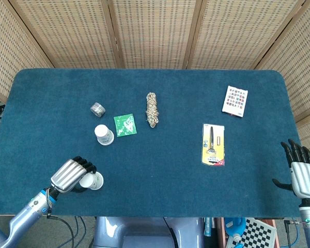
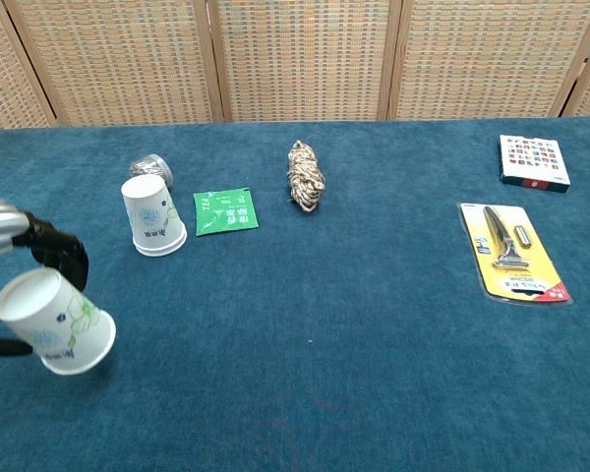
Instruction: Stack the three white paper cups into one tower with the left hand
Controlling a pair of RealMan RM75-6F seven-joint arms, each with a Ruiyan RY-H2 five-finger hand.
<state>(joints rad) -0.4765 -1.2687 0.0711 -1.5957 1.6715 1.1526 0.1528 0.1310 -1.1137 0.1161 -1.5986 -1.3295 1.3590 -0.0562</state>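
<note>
My left hand [image 1: 70, 174] grips an upside-down white paper cup [image 2: 57, 322] near the table's front left and holds it tilted, lifted off the cloth. The same cup [image 1: 92, 181] shows just right of the fingers [image 2: 63, 253] in the head view. A second white cup [image 1: 104, 135] stands upside down further back, also seen as the cup [image 2: 152, 215] in the chest view. Only these two cups show. My right hand [image 1: 303, 173] hangs open at the front right edge, away from the cups.
A small silver roll [image 1: 97, 108], a green tea packet [image 1: 125, 125] and a rope bundle [image 1: 153, 109] lie behind the standing cup. A packaged razor [image 1: 213, 144] and a card box [image 1: 235, 101] lie to the right on the blue table [image 1: 160, 170].
</note>
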